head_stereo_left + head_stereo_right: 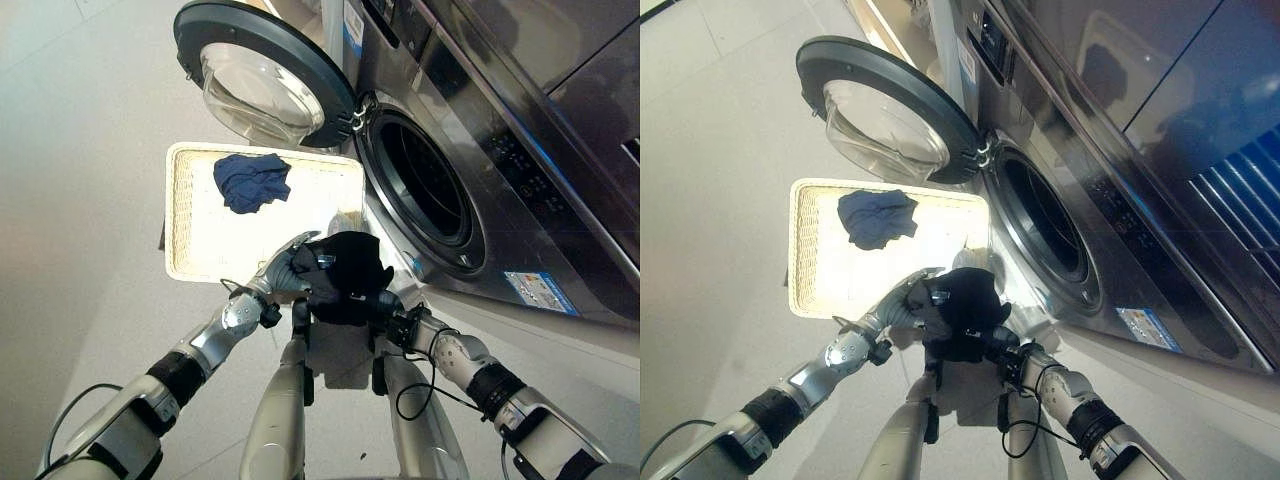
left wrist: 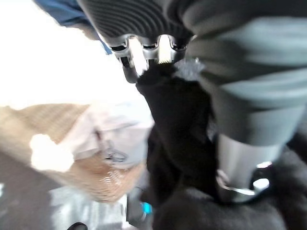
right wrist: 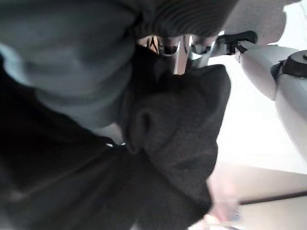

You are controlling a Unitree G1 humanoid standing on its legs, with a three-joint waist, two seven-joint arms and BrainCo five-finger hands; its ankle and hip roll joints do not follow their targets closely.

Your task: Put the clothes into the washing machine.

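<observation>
A black garment (image 1: 350, 265) is bunched up between my two hands, just in front of the washing machine's open round drum mouth (image 1: 430, 190) and below its lower rim. My left hand (image 1: 285, 270) grips its left side with curled fingers (image 2: 129, 72) sunk into the cloth (image 2: 177, 124). From the right, my right hand (image 1: 388, 305) holds the underside, mostly hidden by the black cloth (image 3: 182, 134). A dark blue garment (image 1: 250, 180) lies crumpled in the white woven basket (image 1: 185, 220) on the floor.
The machine's door (image 1: 260, 80) is swung wide open to the left, above the basket's far edge. A pale cloth (image 2: 115, 129) hangs over the basket's corner nearest the machine. Bare floor lies left of the basket.
</observation>
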